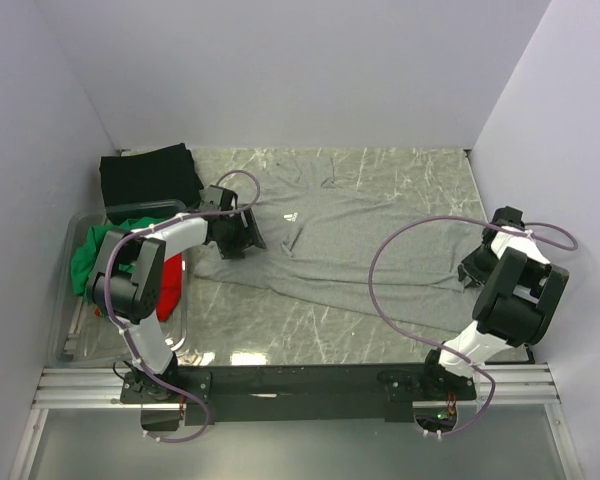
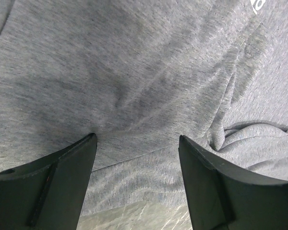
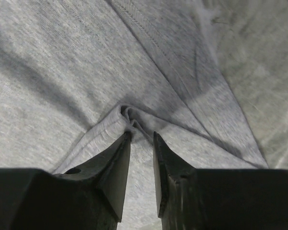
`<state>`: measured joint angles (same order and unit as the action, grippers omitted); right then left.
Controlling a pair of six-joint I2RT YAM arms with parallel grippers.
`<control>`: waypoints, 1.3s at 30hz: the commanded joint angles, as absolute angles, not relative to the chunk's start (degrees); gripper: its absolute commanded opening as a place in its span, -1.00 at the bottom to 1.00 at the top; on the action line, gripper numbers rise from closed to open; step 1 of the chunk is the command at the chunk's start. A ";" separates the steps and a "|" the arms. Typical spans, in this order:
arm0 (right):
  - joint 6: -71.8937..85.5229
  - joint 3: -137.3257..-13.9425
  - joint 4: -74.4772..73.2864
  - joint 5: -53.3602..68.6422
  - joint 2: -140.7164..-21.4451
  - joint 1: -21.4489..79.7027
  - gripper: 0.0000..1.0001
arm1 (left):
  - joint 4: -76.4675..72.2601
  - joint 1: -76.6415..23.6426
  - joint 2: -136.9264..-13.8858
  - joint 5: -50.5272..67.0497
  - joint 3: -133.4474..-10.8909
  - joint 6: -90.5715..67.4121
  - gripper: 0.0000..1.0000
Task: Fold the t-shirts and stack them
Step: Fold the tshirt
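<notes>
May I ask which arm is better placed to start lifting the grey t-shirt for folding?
Right: its jaws are nearly shut on a raised fold of the grey t-shirt, while the left jaws stand open over flat cloth.

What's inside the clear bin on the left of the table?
A green t-shirt and a red t-shirt, bunched. The left arm crosses over the bin, so more may lie hidden beneath.

Top view: high above the near edge, facing down and forward, taking in the whole table [image 1: 280, 335] from left to right.
Left wrist: very near the shirt [image 2: 144, 72], looking past the left fingers [image 2: 62, 177].
Right wrist: equally near the shirt, looking past the right fingers [image 3: 113, 165].
Shared: the shirt is in all three views; its logo [image 1: 291, 217] shows in the top and left wrist views.
</notes>
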<state>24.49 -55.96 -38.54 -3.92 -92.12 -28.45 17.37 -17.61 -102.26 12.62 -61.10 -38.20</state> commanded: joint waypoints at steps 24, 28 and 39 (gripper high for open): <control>25.31 -60.82 -33.31 -2.02 -92.20 -28.83 -1.00 | 20.57 -14.85 -106.08 8.53 -57.92 -35.42 0.54; 25.14 -61.70 -32.96 -1.85 -92.37 -28.83 -1.00 | 20.92 -14.85 -106.00 8.35 -58.01 -35.33 0.54; 26.01 -65.39 -31.99 -0.18 -96.41 -28.83 -1.00 | 22.15 -14.85 -105.82 7.91 -58.71 -35.07 0.54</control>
<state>25.19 -62.48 -33.54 -0.54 -95.11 -28.45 16.91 -15.77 -102.28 13.65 -60.71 -38.15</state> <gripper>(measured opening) 0.007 0.766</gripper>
